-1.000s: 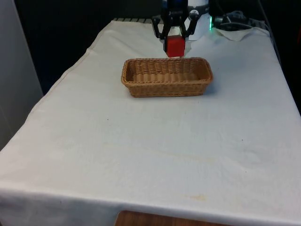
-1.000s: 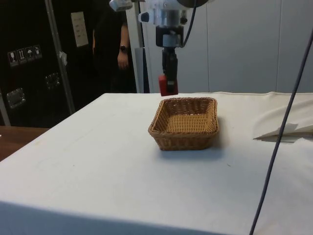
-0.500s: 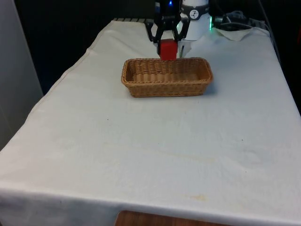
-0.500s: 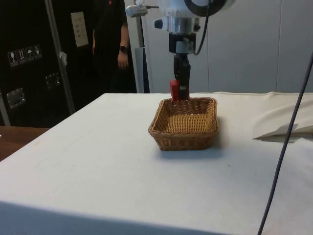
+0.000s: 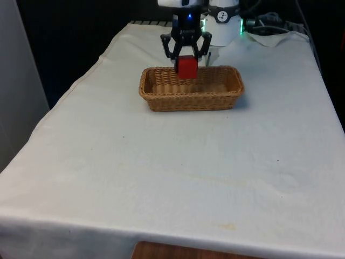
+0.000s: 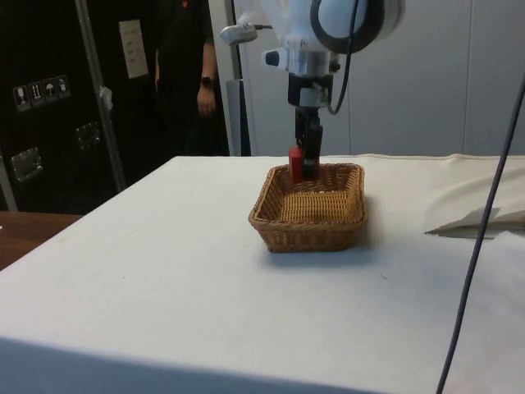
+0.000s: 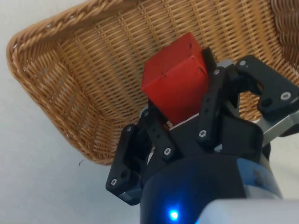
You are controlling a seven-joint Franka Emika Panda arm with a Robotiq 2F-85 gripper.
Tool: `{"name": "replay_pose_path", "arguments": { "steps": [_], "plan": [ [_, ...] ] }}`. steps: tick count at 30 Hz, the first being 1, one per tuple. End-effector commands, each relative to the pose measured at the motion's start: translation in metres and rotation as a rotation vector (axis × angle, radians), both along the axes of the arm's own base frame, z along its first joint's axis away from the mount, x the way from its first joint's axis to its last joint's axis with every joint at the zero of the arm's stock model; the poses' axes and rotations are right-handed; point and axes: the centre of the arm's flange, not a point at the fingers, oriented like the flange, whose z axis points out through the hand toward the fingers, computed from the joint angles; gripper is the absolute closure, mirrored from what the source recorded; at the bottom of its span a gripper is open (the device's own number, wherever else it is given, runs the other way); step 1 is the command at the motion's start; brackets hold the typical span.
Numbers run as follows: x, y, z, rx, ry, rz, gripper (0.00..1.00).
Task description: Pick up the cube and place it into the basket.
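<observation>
1. The gripper (image 5: 186,58) has moved down over the basket (image 5: 191,100), toward the front view's left; a second ago it hung higher above it.
2. Its fingers are clamped on the red cube (image 5: 186,67), which hangs above the basket floor, not touching the weave, as the wrist view confirms (image 7: 175,84).
3. In the side view the cube (image 6: 297,164) sits about level with the rim, so it has also come down.
4. The carry looks nearly done: what remains, I judge, is a short lowering and a release.
5. A person (image 6: 187,78) stands well behind the table (image 5: 172,178), away from the work.
</observation>
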Motion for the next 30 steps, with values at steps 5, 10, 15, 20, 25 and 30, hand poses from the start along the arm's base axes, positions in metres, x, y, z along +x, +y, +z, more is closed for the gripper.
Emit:
{"name": "replay_pose_path", "arguments": {
  "steps": [5,10,15,20,25,30],
  "plan": [
    [-0.001,0.003,-0.011,0.004,-0.015,-0.001,1.0],
    [-0.002,0.0,-0.022,-0.011,0.002,-0.002,1.0],
    [-0.007,0.001,-0.036,-0.012,-0.011,-0.006,1.0],
    [-0.01,-0.001,-0.047,-0.018,-0.01,-0.01,1.0],
    [-0.01,-0.005,-0.054,-0.032,0.002,-0.011,1.0],
    [-0.01,-0.003,-0.055,-0.031,-0.011,-0.01,1.0]
  ]
}}
